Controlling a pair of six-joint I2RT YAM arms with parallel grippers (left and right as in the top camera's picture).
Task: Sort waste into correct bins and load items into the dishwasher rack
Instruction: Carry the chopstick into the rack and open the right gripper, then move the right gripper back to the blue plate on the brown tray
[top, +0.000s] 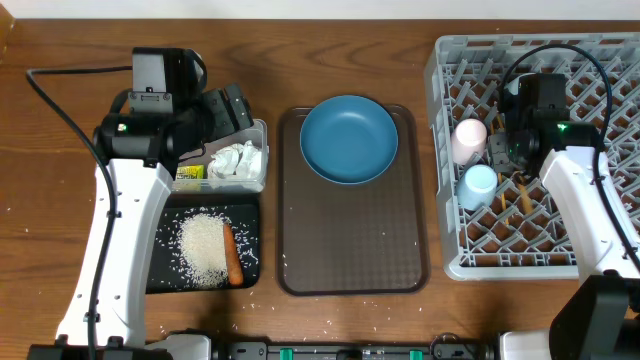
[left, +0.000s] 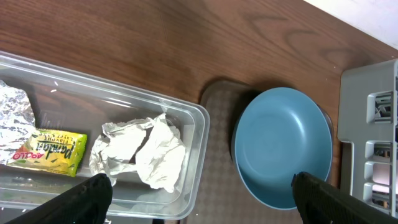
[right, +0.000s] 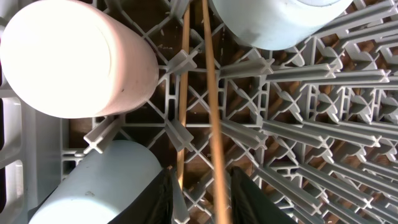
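Observation:
The grey dishwasher rack (top: 540, 262) holds a pale pink cup (right: 74, 59), a light blue cup (right: 93, 183) and a pale blue-white bowl (right: 280, 22). Two wooden chopsticks (right: 214, 124) lie across its pegs. My right gripper (right: 202, 186) hovers over them, its fingers slightly apart with one stick loose between them. My left gripper (left: 202, 205) stands wide open above the end of the clear tub (left: 193, 112). In the tub lie the tissue (left: 146, 152), the wrapper (left: 50, 151) and the foil (left: 13, 115). The blue plate (top: 349, 138) rests on the brown serving tray (top: 350, 240).
A black tray (top: 152, 270) in front of the tub holds a heap of rice (top: 204, 248) and a carrot (top: 232, 255). A few grains lie scattered on the wooden table near the tray. The rack's upright pegs crowd round the right gripper (top: 515, 160).

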